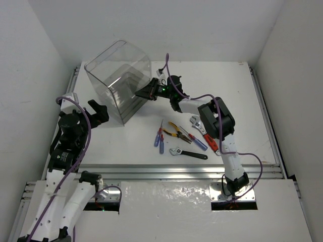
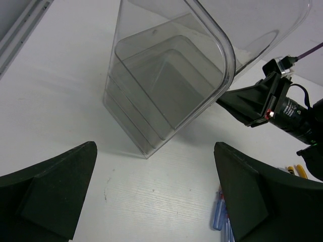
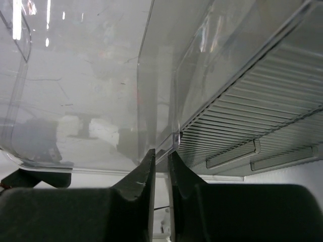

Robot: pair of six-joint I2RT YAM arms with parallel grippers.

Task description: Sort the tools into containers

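The clear smoky container (image 1: pixel 120 75) stands tilted at the back left of the table, with nested trays inside. My right gripper (image 1: pixel 147 93) is shut on its rim; in the right wrist view the fingers (image 3: pixel 161 154) pinch the clear edge (image 3: pixel 174 139). My left gripper (image 1: pixel 98 112) is open and empty, just in front of and left of the container (image 2: pixel 166 85). The tools lie on the table: blue screwdrivers (image 1: pixel 159 137), yellow-handled pliers (image 1: pixel 174 132), a red-handled wrench (image 1: pixel 208 140) and a black-handled wrench (image 1: pixel 189 153).
The right arm (image 1: pixel 217 121) reaches over the tools toward the container. White walls close in the table on the left, back and right. A metal rail (image 1: pixel 176 171) runs along the near edge. A blue screwdriver (image 2: pixel 220 214) shows beside my left gripper's right finger.
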